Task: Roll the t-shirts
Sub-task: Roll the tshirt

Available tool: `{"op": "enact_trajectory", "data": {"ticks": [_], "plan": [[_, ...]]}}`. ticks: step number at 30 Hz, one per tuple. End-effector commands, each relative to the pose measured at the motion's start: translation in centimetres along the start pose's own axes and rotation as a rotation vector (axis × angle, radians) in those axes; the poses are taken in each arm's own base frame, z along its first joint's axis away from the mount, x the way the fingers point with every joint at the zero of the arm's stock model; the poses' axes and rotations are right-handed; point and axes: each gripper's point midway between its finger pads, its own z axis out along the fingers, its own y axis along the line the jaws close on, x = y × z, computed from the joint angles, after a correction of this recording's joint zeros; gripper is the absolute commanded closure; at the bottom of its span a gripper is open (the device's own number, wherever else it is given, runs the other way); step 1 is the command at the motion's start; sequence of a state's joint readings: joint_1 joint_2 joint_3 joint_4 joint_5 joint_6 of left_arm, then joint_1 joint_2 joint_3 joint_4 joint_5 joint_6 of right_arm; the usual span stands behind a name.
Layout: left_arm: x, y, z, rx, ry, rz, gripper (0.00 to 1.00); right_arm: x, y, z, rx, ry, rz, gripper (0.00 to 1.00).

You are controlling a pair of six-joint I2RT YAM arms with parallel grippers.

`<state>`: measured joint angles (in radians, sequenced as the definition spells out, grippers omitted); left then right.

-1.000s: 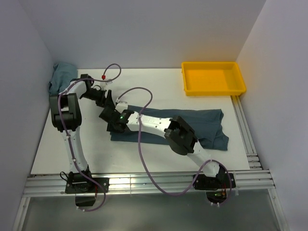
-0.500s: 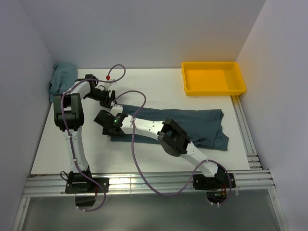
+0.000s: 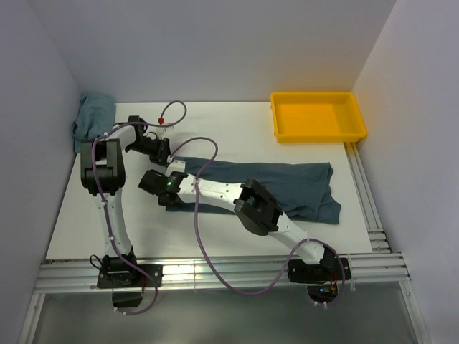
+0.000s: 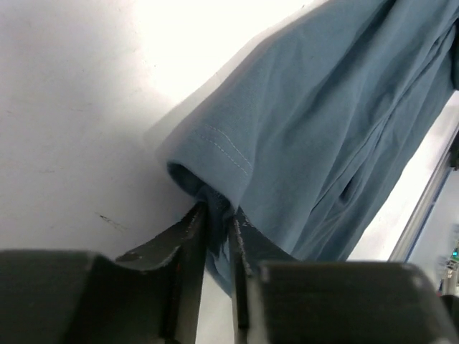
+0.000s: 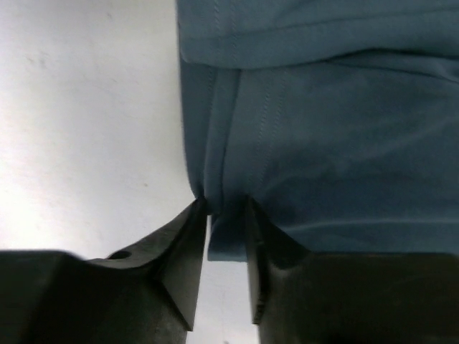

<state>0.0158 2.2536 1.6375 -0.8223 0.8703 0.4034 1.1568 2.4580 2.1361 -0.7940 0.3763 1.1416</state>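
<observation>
From above, shows the dark blue-grey t-shirt folded into a long band mid-table, long axis running 9 to 3 o'clock. Puts both tools at the band's 9 o'clock end: left gripper on the far corner, right gripper on the near corner, with the whole length stretching toward 3 o'clock. Shows a second t-shirt bunched in the corner at 10 o'clock and the yellow tray at 1 o'clock, both well apart from the work.

From the left wrist, shows fingers pressed nearly together on a hemmed fold of the cloth, fabric running off toward 2 o'clock.

From the right wrist, shows fingers likewise nipping the band's edge, cloth filling 12 to 3 o'clock, bare table at 9.

Probably calls for a roll turned from the pinched end toward 3 o'clock, along the long axis, with both corners level and neither arm nearer.
</observation>
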Motion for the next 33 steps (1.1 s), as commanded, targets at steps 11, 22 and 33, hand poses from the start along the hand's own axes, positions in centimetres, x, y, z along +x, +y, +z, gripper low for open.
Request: {"op": "enact_trajectory", "data": {"ticks": [11,22,33], "plan": [[0.8,0.3,-0.5,-0.088,0.004,0.02,1.0,2.9,-0.1,-0.2,0.014,0.048,-0.105,0.9],[3.3,2.0,-4.2,-0.201,-0.014,-0.048,1.0,4.9,5.0,-3.6,-0.176,0.095,-0.168,0.91],[5.8,2.5,-7.1,-0.28,-0.026,-0.082,1.0,6.5,8.0,-5.9,-0.34,0.135,-0.159,0.92]]}}
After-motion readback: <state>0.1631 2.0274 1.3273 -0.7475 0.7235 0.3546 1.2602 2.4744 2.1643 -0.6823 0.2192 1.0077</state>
